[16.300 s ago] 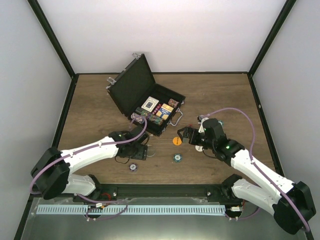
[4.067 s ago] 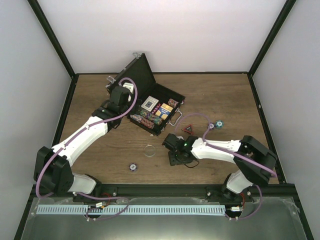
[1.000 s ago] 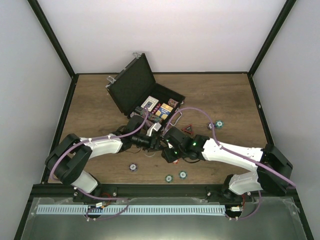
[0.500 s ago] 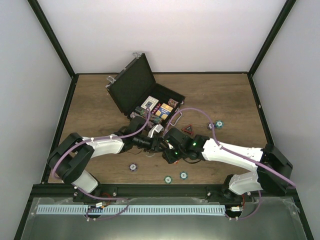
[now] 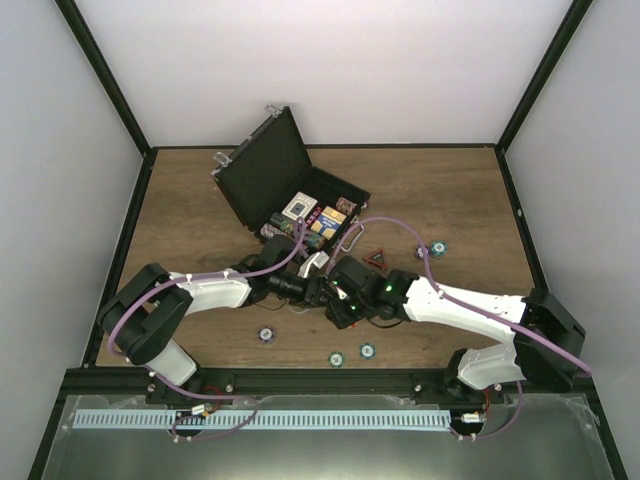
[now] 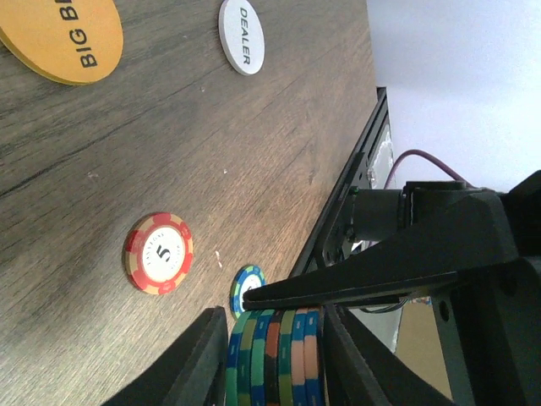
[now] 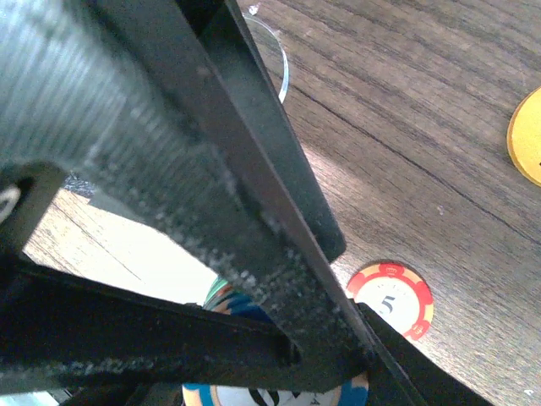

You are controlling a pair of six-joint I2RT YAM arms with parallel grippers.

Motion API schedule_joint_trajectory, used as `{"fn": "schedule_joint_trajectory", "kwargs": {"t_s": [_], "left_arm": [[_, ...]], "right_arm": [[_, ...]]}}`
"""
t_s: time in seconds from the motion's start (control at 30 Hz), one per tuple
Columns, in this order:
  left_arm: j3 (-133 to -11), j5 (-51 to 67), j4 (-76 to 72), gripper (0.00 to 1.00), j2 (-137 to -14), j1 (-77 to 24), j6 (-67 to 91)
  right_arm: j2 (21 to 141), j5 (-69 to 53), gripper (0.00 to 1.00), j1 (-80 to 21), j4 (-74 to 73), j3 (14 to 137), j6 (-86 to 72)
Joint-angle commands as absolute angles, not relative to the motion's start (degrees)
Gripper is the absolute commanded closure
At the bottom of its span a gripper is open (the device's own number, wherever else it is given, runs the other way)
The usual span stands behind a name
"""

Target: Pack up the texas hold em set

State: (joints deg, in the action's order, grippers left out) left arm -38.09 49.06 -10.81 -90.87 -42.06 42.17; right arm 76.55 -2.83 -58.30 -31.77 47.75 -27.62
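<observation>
Left gripper (image 6: 275,331) is clamped on a chip stack (image 6: 275,368), one finger (image 6: 205,359) on each end face. Chips are edge-on to the wrist cam, so the stack's long axis runs finger to finger. Right gripper (image 5: 338,300) meets it nose to nose near the centre of the table (image 5: 200,215). One of its fingers (image 6: 363,272) lies on the stack rim, but I can't tell if it's gripping or let go. Top view hides the stack under both wrists. Flat on the wood in the left wrist view: red 5 chip (image 6: 159,253) at 10 o'clock of the stack, blue-green chip (image 6: 247,286) just beside the rim, orange button (image 6: 61,35) and white DEALER button (image 6: 242,35) further out toward 11–12. Briefcase (image 5: 262,172) sits open at 11 o'clock from the grippers, lid up, long axis 7-to-1 o'clock, handle (image 5: 351,236) facing 4. Triangular marker (image 5: 378,258) at 2 o'clock. Three loose chips (image 5: 338,357) spread from 5 to 8 o'clock, two more chips (image 5: 437,248) farther out at 2–3.
</observation>
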Motion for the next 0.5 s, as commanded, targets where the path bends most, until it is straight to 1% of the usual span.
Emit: {"fn": "schedule_joint_trajectory", "kwargs": {"t_s": [0.0,0.2,0.4,0.47], "left_arm": [[-38.42,53.66,-10.6,0.69,-91.5,-44.47,40.73],[-38.56,54.23,-11.16,0.79,-91.32,-44.69,40.96],[-38.43,54.07,-11.26,0.84,-91.19,-44.84,40.96],[-38.47,53.07,-11.24,0.85,-90.89,-44.84,40.97]], "right_arm": [[76.18,-0.35,0.66,-57.66,-26.08,49.13,-27.53],[76.5,-0.43,0.66,-57.43,-25.64,49.13,-27.35],[76.54,-0.53,0.66,-57.15,-25.4,48.83,-27.27],[76.42,-0.45,0.63,-57.13,-25.35,48.7,-27.35]]}}
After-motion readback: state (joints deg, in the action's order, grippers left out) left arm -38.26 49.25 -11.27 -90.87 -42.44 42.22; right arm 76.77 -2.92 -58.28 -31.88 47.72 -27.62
